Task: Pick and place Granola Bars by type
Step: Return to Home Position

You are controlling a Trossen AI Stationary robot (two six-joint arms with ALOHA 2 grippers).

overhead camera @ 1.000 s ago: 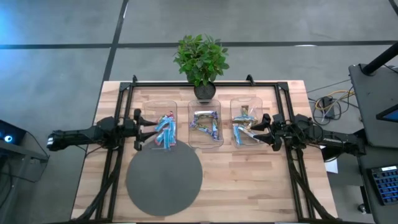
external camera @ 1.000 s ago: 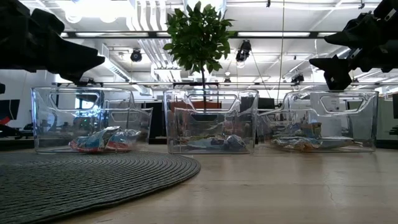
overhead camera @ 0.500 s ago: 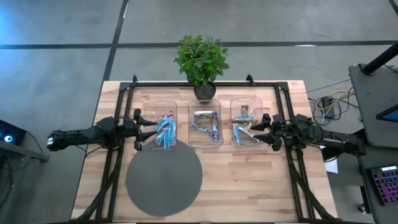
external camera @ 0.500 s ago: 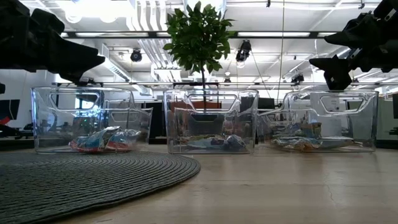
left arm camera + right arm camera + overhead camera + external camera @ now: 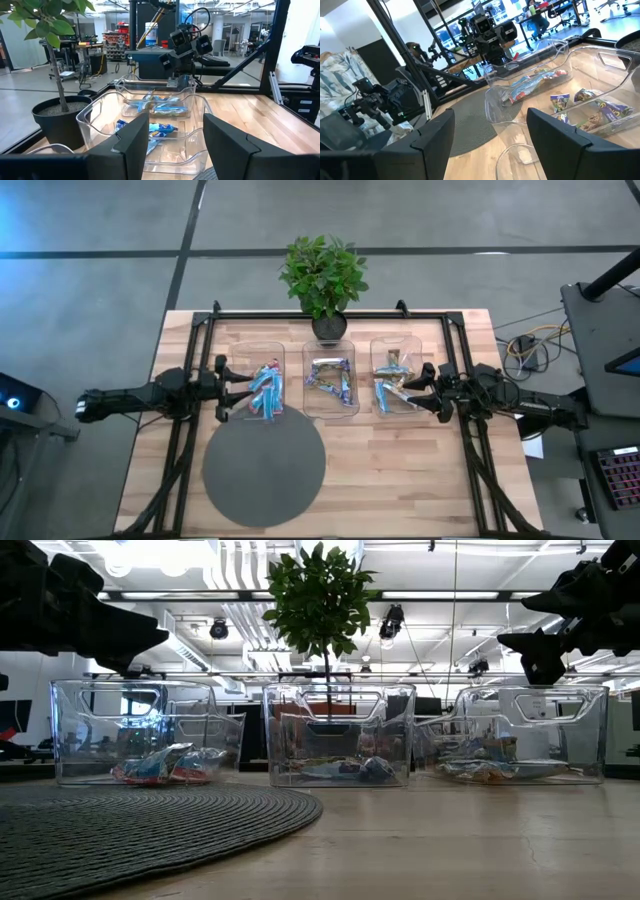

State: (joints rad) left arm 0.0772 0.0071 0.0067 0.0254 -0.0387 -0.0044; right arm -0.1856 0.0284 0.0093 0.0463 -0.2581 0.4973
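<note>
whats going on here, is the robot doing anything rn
Sorting looks finished. The granola bars lie in three clear bins lined up in front of a potted plant, and none are on the grey mat. The left gripper hangs open beside the left bin, the right gripper open beside the right bin. Neither holds anything.

Worktop [image 5: 400,480]: three trays [image 5: 330,413] in a row, each holding granola bars [image 5: 266,388]. Plant [image 5: 322,272] behind middle tray [image 5: 307,380]. Mat [image 5: 264,472] before left tray [image 5: 262,346]. Left hand [image 5: 245,388] outside left tray; right hand [image 5: 408,392] outside right tray [image 5: 398,342].
</note>
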